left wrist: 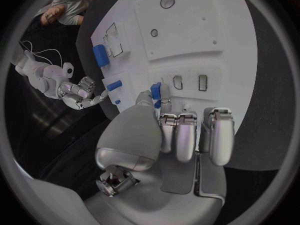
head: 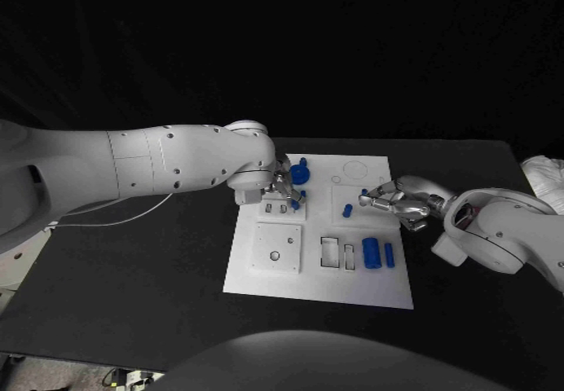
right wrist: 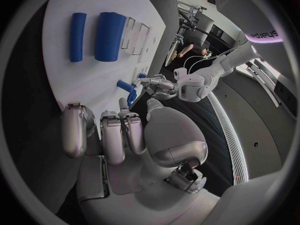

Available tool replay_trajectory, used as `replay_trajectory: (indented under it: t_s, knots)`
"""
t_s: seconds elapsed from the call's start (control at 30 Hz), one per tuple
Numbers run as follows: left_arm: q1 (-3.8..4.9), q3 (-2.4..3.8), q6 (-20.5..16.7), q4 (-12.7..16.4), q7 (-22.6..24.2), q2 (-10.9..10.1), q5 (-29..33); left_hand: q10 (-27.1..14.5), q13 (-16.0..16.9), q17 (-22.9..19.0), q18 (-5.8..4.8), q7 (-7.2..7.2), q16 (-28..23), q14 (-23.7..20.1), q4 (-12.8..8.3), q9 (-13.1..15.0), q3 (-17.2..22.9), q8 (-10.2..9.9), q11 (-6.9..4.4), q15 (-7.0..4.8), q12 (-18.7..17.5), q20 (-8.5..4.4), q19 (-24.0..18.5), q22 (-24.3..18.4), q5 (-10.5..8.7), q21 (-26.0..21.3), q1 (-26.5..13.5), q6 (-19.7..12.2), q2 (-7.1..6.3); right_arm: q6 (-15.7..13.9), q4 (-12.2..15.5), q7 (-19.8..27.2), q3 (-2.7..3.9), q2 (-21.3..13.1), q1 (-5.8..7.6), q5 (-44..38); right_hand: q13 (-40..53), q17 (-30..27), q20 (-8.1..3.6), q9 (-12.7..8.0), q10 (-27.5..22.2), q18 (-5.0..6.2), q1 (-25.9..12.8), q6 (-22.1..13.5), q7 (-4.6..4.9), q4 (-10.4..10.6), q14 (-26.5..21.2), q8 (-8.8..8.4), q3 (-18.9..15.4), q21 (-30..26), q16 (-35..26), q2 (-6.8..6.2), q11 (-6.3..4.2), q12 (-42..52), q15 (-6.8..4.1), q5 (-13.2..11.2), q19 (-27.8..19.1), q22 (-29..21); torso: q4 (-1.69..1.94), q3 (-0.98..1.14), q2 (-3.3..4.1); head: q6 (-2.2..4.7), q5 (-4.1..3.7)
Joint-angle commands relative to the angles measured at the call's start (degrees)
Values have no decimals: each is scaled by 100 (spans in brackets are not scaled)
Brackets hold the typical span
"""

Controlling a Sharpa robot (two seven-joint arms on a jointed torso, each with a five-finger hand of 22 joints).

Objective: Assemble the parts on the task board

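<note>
Head view: the white task board (head: 265, 281) lies at the centre of the black table (head: 141, 269). The left hand (head: 279, 189) hovers over the board's 11 o'clock area, pinching a small blue part (head: 297, 196) just to the right of two narrow slots (head: 276, 208); this placement suggests an insertion into one of them. A rounded blue piece (head: 300, 173) stands just beyond it at 12 o'clock. The right hand (head: 399, 202) sits at the board's 3 o'clock edge; a short blue part (head: 348, 210) lies just beside its fingertips, and whether they touch it cannot be told here. Two blue cylinders (head: 377, 252) rest near the board's 4 o'clock corner, apparently still waiting to be placed. Left wrist view: the left hand (left wrist: 181, 135) holds the blue part (left wrist: 155, 91) between thumb and fingertip, the remaining fingers (left wrist: 215, 135) curled in toward the palm, beside the slots (left wrist: 189, 82). Right wrist view: the right hand (right wrist: 119, 135) holds nothing; its fingers (right wrist: 75, 130) are curled loosely and apart over the board, the short blue part (right wrist: 125, 86) lying just ahead of them, probably the next item to collect.
</note>
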Motion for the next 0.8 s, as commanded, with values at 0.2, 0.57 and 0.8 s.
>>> replay_trajectory:
  t_s: [0.2,0.57,0.8]
  knots:
    - [13,9,-141,134,66,-138,-112,657,355,1508,-85,-38,14,582,1,26,71,-32,-115,-44,-10,-43,596,1508,30,14,244,34,156,108,-20,-50,-2,-8,-15,-1,1509,1508,3,-8,607,120,-5,35,13,-5,598,36,-35,-31,20,78,45,22,57,28,-35,1065,1,4,-8,0,33]
    - [97,9,2,394,33,-401,-519,657,355,1508,-85,-37,14,582,45,58,155,-56,-117,-48,-10,-49,596,1508,-32,14,251,40,119,126,-41,-75,-4,-7,-25,-1,1509,1508,5,-10,607,122,-7,34,14,-6,598,36,-39,-39,20,81,47,22,59,28,-43,1061,2,1,-4,0,84]
    - [112,4,162,511,-9,-501,-790,657,355,1508,-85,-32,14,582,124,137,418,-125,-116,-51,-10,-52,596,1508,-302,14,261,43,34,129,-50,-74,-5,2,-32,-1,1509,1508,5,-11,607,122,-7,34,14,-6,598,36,-39,-39,20,81,47,22,59,28,-43,1061,-7,-3,-1,0,119]
